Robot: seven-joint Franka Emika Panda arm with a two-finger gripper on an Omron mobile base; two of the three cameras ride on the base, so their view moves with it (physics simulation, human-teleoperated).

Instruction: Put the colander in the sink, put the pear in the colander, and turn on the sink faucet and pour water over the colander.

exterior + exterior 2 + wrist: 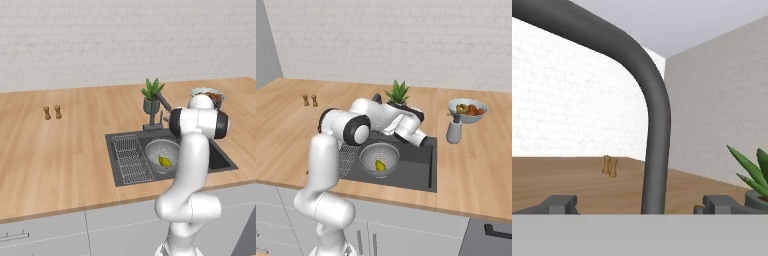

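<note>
While my jaws stand spread wide with nothing between the pads, the sink faucet (654, 150) rises right in front of my gripper (639, 205) — its dark curved pipe passes between my two fingertips (562, 204) without touching either. The colander (161, 152) sits inside the sink (220, 159), just right of the wire rack (130, 159), and the pear (164, 161) lies in its bowl. A potted plant (398, 95) stands behind the faucet — the fruit bowl (467, 110) and a grey dispenser (454, 130) are on the counter (55, 155) to the right. Two small wooden shakers (52, 112) stand close together to the left.
</note>
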